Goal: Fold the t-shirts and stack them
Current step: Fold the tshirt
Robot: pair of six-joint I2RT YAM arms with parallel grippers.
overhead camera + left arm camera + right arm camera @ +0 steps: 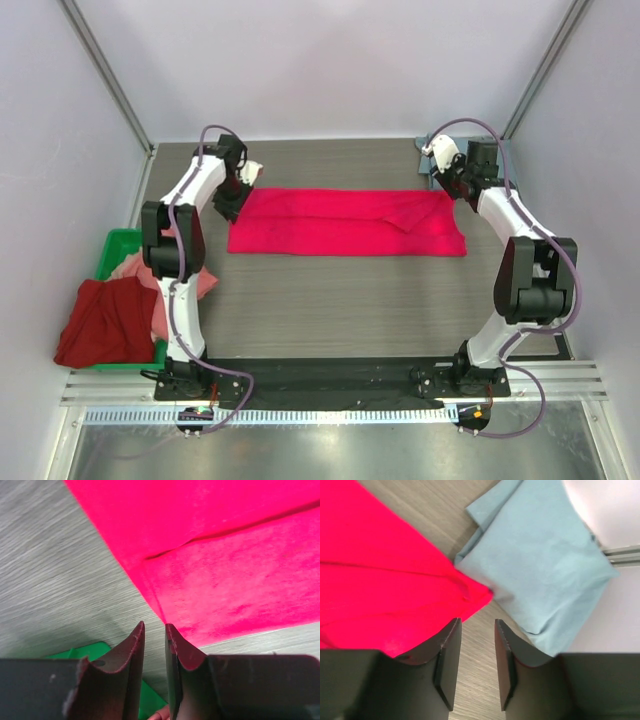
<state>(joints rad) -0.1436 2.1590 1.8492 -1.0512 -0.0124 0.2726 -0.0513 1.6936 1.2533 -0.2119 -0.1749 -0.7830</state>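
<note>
The bright pink t-shirt (345, 222) lies flat on the grey table (330, 300), toward the far side. It is folded into one long strip that runs from left to right, with a fold line along it.

The left gripper (228, 207) is at the left end of the strip. In its wrist view the two fingers (127, 660) are a little apart with nothing between them, and the corner of the shirt lies just in front of their tips.

The right gripper (458, 185) is at the right end. Its jaws are open too, and only bare table shows in the gap. The pink corner sits just ahead of the left finger.

A blue-grey t-shirt (540, 560) lies folded right beside that corner, touching it, close to the wall.

On the left there is a green bin (112, 243). A dark red t-shirt (105, 322) hangs over its near edge in a loose heap, and a salmon pink t-shirt (133, 268) is bunched up in the bin behind it.
</note>
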